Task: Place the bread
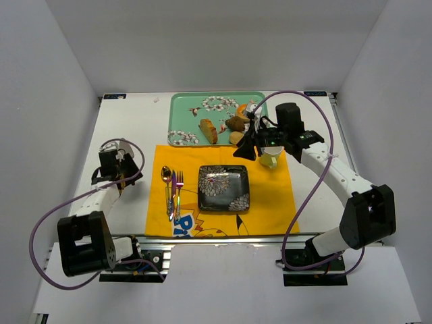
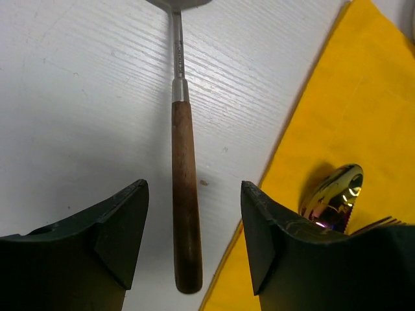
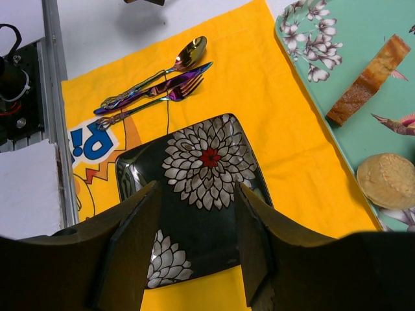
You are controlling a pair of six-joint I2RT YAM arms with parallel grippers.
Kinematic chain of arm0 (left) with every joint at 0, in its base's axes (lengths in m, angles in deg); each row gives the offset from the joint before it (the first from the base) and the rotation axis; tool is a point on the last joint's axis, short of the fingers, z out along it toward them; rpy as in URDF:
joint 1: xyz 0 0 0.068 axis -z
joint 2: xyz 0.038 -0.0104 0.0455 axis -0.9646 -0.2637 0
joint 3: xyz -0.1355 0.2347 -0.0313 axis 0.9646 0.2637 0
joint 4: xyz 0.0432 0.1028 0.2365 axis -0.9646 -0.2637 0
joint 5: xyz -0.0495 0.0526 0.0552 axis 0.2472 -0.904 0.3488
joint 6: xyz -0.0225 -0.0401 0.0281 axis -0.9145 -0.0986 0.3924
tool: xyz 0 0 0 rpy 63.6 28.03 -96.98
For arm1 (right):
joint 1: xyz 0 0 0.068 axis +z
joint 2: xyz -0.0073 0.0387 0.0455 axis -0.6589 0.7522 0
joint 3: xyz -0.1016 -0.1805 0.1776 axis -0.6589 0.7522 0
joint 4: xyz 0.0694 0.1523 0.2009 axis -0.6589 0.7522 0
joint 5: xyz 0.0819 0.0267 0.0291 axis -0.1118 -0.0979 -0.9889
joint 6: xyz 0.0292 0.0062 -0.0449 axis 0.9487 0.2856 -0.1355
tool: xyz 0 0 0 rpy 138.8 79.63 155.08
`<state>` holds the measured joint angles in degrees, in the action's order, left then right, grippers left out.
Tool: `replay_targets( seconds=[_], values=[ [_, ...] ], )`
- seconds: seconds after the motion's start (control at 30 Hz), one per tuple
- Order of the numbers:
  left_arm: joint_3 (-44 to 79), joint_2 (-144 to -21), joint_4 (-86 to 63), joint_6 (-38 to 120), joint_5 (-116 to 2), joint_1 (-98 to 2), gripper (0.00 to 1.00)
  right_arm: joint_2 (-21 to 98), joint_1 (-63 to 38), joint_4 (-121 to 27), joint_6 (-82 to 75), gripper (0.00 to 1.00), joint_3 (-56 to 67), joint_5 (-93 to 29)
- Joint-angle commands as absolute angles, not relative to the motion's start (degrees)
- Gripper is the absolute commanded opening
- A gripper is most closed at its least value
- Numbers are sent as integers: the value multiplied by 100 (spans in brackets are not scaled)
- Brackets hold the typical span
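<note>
The small golden-orange ring of bread (image 1: pixel 241 109) seems to sit toward the far right corner of the teal flowered tray (image 1: pixel 183 116), which lies along the far edge of the white table (image 1: pixel 128 128). It is partly hidden from above, so I can't make out its hole.

The right gripper (image 3: pixel 198 191) hangs with its jaws spread and nothing between them. It is over the far right part of the yellow placemat (image 1: pixel 270 199), just short of the tray. Its camera looks down on the black square flower-patterned plate (image 1: pixel 223 188) in the mat's middle. That plate is bare, and I'd guess it is where the bread belongs.

The left gripper (image 2: pixel 194 188) hangs near the table's left edge, likely to grasp what lies below it. Its jaws are released above a wooden-handled metal utensil (image 2: pixel 186 214) lying on the table.
</note>
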<state>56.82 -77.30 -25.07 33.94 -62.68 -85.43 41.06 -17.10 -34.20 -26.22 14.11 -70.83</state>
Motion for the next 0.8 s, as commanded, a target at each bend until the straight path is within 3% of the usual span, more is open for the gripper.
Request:
replay_targets(
  seconds=[0.0,0.4,0.77],
  values=[
    [5685,-7887,-2084,3447,-6770,-8429,68,4070,-1705,-3403,-2587,54,1335,-7045],
    [5711,-8502,-1495,3482,-7025,-8332,57,4052,-1731,-3095,-2815,54,1273,-6861],
    [5922,-8265,-1424,3517,-7473,-8174,51,4184,-1793,-2963,-2868,54,1115,-6834]
  ],
)
